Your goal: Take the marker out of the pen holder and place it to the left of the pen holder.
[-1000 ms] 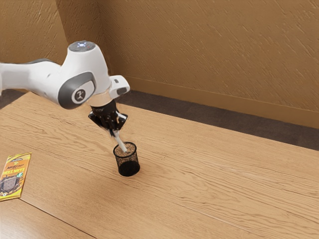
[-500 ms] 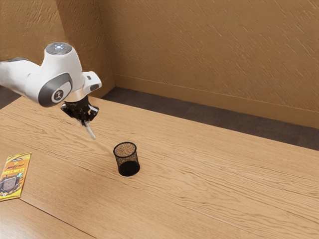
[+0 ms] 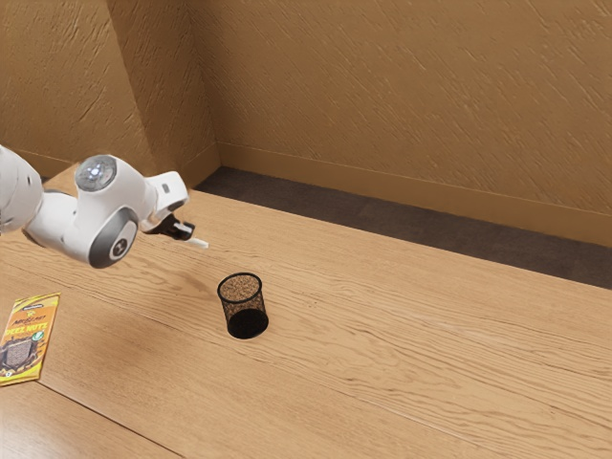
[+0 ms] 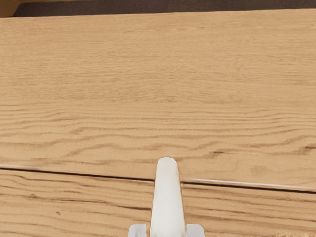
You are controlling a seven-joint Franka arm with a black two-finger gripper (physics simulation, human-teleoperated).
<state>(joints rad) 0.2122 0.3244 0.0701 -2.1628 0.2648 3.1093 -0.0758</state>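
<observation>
Gripper (image 3: 191,236) pinches the marker (image 4: 168,207), now clear of the pen holder (image 3: 247,323) and apparently tipped nearer level, so placing it remains.

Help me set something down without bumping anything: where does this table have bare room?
The widest bare stretch of table runs from the mesh pen holder toward the exterior view's right. Another lies between the pen holder and the yellow snack packet. It is crowded at the exterior view's left, beyond the packet, where my gripper holds the marker over the wood.
</observation>
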